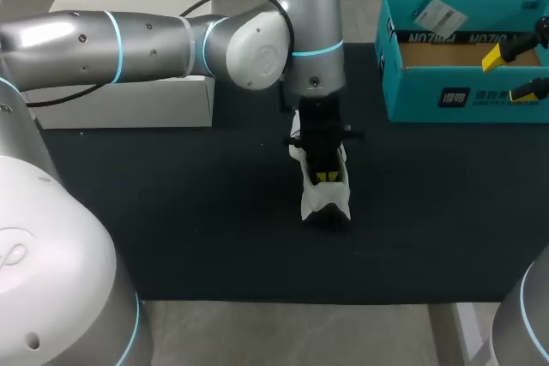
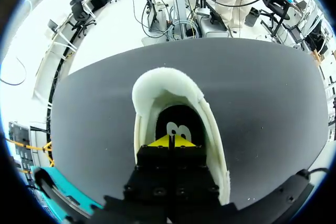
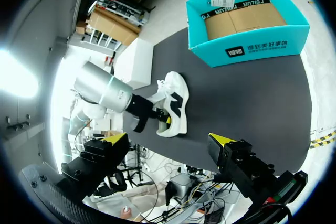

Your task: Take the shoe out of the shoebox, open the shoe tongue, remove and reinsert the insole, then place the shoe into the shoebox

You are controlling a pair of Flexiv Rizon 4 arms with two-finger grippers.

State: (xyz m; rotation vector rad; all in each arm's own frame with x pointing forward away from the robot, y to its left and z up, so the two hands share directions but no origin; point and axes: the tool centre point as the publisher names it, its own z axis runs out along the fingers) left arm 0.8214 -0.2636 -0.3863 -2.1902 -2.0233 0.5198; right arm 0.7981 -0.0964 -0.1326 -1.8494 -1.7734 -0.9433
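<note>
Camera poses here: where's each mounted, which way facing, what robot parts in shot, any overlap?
Head: above and behind, looking down on the table; left arm ends in the shoe, right gripper at the right edge by the shoebox.
Left wrist: on the left arm, looking along the shut left gripper into the shoe.
Right wrist: on the right arm, facing across the table; right gripper open.
Shared: head and right wrist both show shoe, shoebox, left arm.

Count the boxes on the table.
2. The teal shoebox stands open at the table's far right corner. The white box sits at the far left. No others show in any view.
</note>
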